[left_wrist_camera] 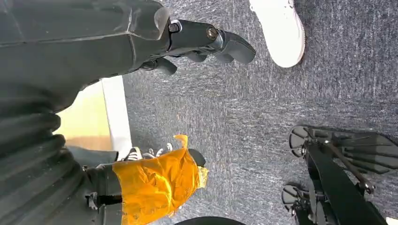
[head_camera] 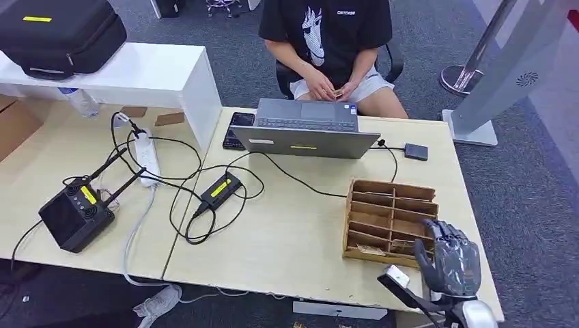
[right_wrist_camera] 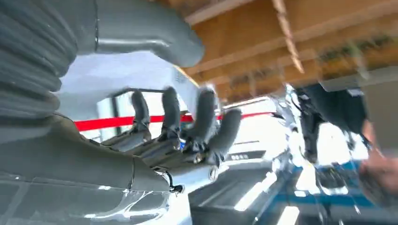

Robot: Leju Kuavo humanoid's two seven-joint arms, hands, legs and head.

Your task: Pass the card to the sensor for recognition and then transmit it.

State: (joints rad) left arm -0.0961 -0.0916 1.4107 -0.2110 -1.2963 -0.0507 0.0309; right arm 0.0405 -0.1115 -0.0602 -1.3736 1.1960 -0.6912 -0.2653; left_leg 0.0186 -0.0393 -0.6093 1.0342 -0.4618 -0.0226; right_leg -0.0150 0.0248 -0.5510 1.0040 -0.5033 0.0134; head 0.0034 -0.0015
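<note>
Bright even light, right wrist view blurred

A wooden card rack sits near the right end of the pale table, a shallow brown tray split into two columns of slanted slots. One card lies in the bottom-left slot nearest the table's front edge, small, tan and lying flat. Another card rests in the bottom-right slot, partly hidden behind the robot's right hand, which hovers at the rack's near right corner with its fingers apart and holding nothing. A small dark square pad, likely the sensor, lies cabled on the table beyond the rack, beside the laptop.
</note>
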